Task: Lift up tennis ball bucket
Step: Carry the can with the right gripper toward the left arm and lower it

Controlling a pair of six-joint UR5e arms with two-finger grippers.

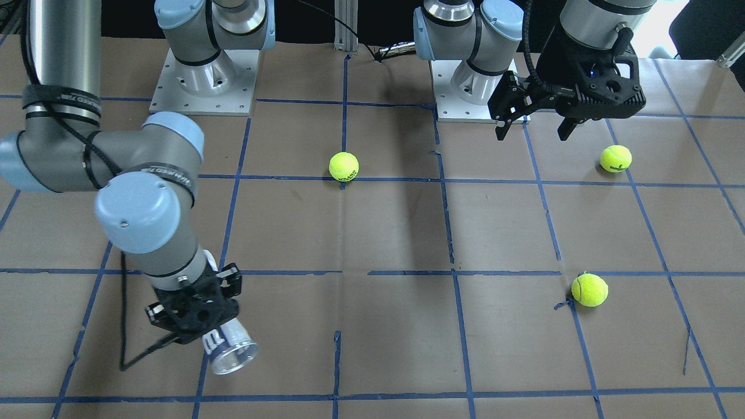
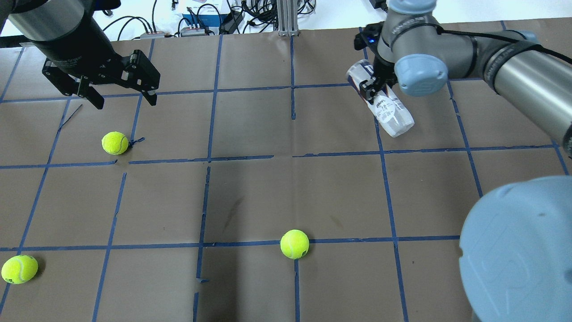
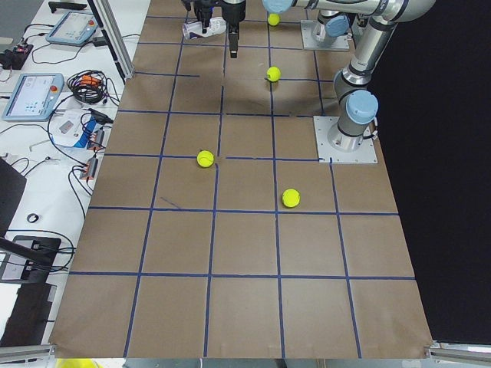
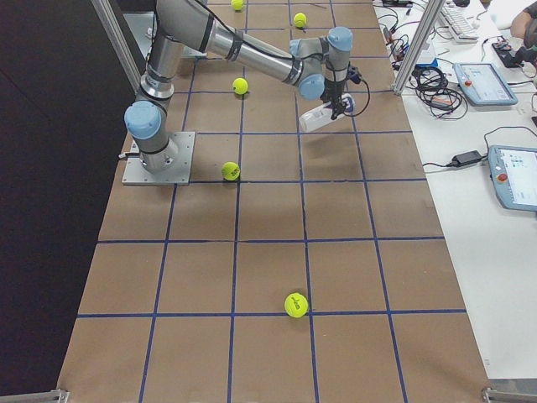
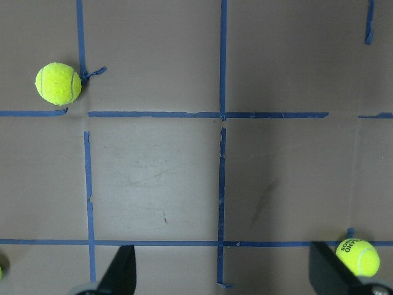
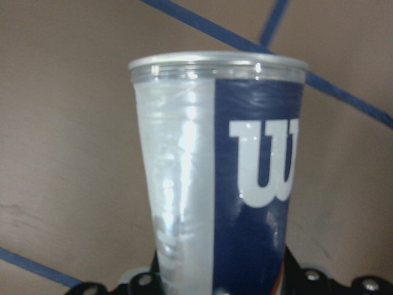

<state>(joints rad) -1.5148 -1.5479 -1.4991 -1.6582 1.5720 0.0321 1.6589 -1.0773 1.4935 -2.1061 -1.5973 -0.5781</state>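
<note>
The tennis ball bucket [image 2: 389, 112] is a clear can with a navy and white Wilson label and a silver rim. My right gripper [image 2: 372, 88] is shut on its middle and holds it tilted, off the brown table. In the front view the can's open rim [image 1: 234, 356] points toward the camera below the right gripper [image 1: 201, 326]. The right wrist view shows the can [image 6: 215, 172] close up, empty. My left gripper [image 2: 123, 96] is open and empty, hovering above the table; its fingertips [image 5: 123, 273] frame bare paper.
Five yellow-green tennis balls lie loose on the table, among them one near the left gripper [image 2: 115, 143], one at mid front [image 2: 294, 244], one at the near left edge [image 2: 19, 269]. Blue tape lines grid the paper. The arm bases [image 1: 204, 81] stand at the robot's side.
</note>
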